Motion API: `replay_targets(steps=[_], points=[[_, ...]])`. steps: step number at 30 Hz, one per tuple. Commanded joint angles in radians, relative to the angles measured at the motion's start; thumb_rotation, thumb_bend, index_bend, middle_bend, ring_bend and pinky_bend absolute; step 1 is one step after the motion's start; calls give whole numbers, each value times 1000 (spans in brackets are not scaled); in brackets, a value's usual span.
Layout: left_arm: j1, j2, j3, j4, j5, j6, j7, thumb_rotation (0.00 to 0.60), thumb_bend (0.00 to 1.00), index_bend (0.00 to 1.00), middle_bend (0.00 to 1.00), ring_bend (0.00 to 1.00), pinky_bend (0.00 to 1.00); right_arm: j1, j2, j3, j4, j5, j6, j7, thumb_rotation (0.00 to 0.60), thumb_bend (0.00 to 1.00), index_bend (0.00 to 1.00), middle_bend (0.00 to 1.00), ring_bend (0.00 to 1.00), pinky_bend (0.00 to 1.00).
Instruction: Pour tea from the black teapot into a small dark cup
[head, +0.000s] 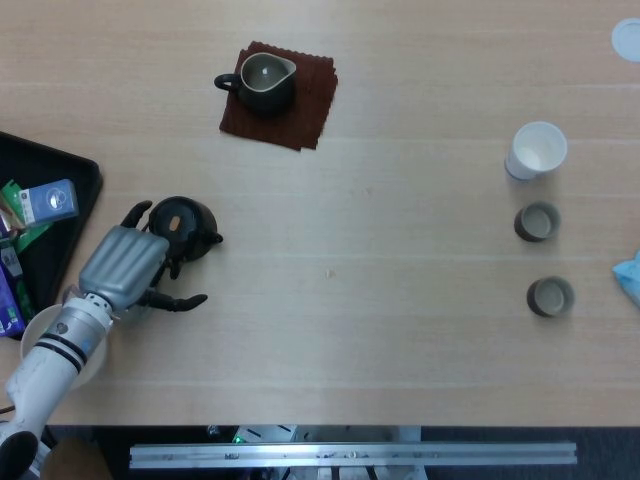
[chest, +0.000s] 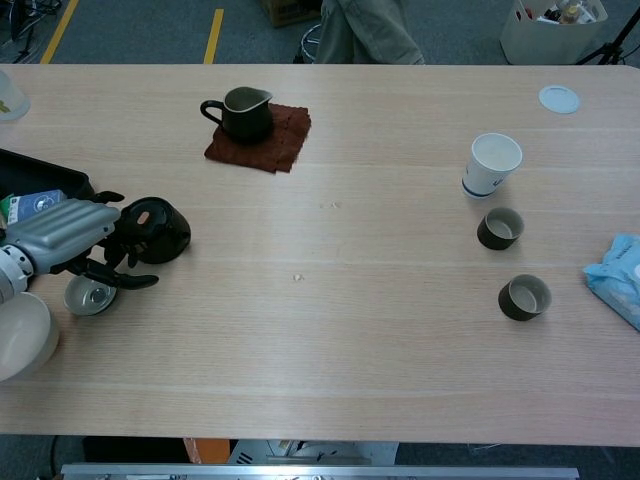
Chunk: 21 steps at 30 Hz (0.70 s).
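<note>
The left hand (head: 125, 265), silver-backed with dark fingers, curls against the round black teapot (head: 185, 224) at the table's left side; whether it grips cannot be told. Two small dark cups (head: 537, 222) stand far right.

The silver left hand (head: 122, 268) covers the near side of the round black teapot (head: 186, 222), so contact between them cannot be told. The crumpled blue cloth (chest: 617, 274) is cut by the frame edge.
</note>
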Motion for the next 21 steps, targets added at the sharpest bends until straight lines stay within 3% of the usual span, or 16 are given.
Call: replay_targets(steps=[1, 6, 11, 21], points=[[-6, -1, -4, -3, -8, -11, 1, 235, 130, 602, 751, 578, 0, -1, -1, 1, 2, 3, 1, 2, 600, 63, 184, 229, 100, 146], [-13, -9, -17, -7, -22, -20, 1, 222, 129, 705, 820, 635, 0, -4, -4, 5, 8, 6, 8, 7, 600, 63, 183, 229, 100, 146], [-13, -27, -35, 5, -36, -10, -8, 141, 130, 803, 877, 697, 0, -3, -4, 7, 12, 8, 5, 10, 600, 63, 183, 229, 100, 146], [2, -78, -74, 44, -50, 44, -32, 108, 130, 934, 946, 770, 0, 2, -8, 11, 19, 13, -4, 13, 600, 63, 183, 229, 100, 146]])
